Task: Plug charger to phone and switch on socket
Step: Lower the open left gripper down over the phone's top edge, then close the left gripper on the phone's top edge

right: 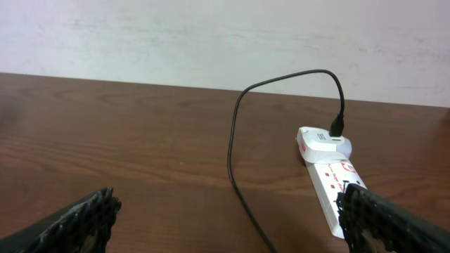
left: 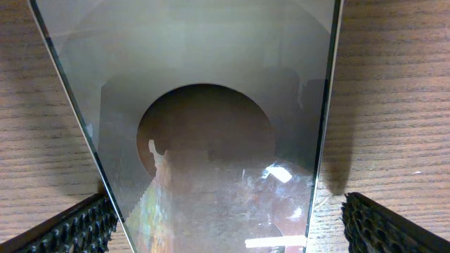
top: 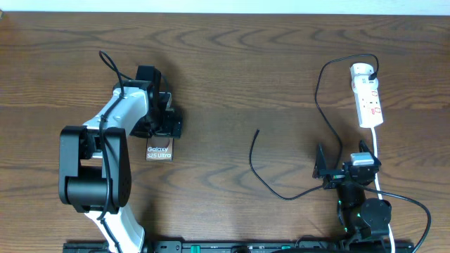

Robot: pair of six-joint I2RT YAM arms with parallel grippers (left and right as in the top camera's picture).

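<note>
Black charger plugged into socket at one end, loose tip lying on bench, well apart from phone. Left claw wide, straddling phone, not clamping. Right claw wide, empty, near socket. Remains: seat tip in phone, flip switch.

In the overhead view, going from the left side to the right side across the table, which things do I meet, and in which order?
The phone → the loose tip of the charger → the socket.
</note>
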